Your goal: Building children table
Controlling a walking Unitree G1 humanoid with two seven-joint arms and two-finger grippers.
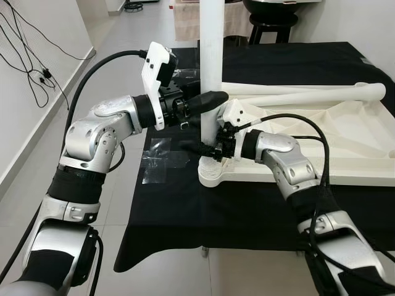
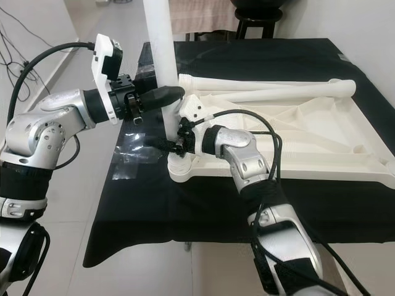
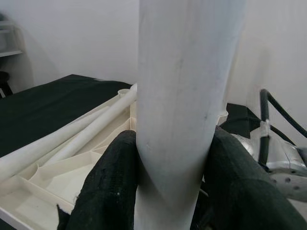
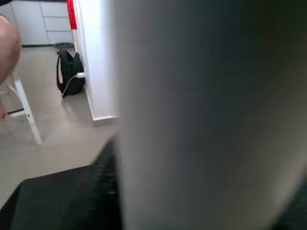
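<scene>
left end effector (image 1: 213, 98) – clamps upright leg (image 1: 212, 43) | right end effector (image 1: 207, 150) – grips its base | loose legs (image 1: 308, 94) – 2

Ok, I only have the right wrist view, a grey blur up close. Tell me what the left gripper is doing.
Observer: The left gripper is shut on the upright white leg, well above the socket.
Operator: Report where my right gripper sits.
Observer: The right gripper is at the leg's base, just above the corner socket of the upturned tabletop.
Operator: List the spare parts.
Observer: Two more white legs lie along the tabletop's far edge, on its upturned frame.
</scene>
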